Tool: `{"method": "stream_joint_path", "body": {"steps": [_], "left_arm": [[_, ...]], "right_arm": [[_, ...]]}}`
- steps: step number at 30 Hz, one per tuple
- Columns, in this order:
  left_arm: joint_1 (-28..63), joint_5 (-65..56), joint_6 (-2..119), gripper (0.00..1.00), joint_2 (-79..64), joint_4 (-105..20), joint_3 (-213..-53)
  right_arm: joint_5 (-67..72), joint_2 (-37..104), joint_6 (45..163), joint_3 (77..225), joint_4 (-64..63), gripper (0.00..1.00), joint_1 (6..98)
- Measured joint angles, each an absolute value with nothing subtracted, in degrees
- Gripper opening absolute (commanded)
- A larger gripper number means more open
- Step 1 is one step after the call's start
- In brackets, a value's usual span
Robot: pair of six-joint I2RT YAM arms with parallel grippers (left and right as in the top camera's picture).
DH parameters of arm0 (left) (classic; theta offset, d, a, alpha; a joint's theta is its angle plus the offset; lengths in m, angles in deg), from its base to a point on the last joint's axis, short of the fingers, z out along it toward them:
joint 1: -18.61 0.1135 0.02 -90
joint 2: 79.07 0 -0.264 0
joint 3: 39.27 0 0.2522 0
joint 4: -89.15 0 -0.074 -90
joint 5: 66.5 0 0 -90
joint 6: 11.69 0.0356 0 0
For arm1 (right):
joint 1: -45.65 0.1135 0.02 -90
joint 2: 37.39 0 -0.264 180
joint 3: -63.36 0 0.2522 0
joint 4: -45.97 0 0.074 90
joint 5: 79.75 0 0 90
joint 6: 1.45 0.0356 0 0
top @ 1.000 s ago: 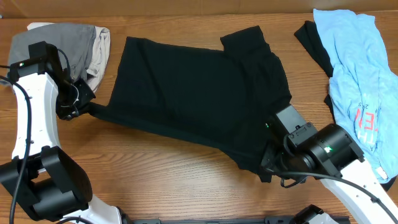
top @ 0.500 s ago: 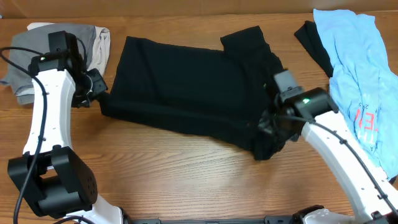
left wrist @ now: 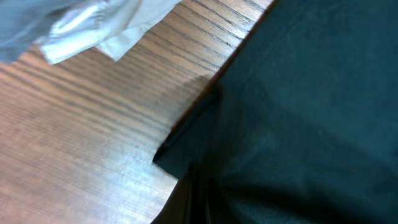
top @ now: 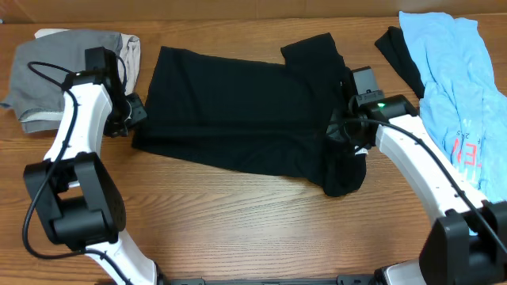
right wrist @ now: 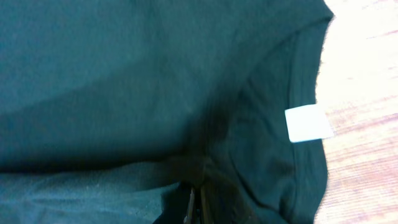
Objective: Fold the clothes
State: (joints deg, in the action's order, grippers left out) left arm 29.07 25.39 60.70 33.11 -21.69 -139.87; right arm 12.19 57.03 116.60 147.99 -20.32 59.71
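Flanking black shirt (top: 238,111): grey pile (top: 47,63) left, blue shirt (top: 459,95) right; both jaws clenched on its edges.

Left arm (top: 75,131): white links, black round joints, loose black cable (top: 51,70). Right arm (top: 420,170): same white-black build, lit green LED (top: 380,104) at the wrist.

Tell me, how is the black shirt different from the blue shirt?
The black shirt is plain and spread fairly flat mid-table; the blue shirt has red print and lies crumpled at the right edge. The left claw and right claw grip the black shirt; no claw touches the blue shirt. Both lie on the table.
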Motion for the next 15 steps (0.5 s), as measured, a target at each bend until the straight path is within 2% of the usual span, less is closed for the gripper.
{"method": "stream_joint_path", "body": {"steps": [15], "left_arm": [[26.9, 25.9, 60.7, 0.04, 39.6, -30.1, -139.6]], "right_arm": [[13.3, 66.2, 115.5, 148.0, -12.6, 0.04, 59.6]]}}
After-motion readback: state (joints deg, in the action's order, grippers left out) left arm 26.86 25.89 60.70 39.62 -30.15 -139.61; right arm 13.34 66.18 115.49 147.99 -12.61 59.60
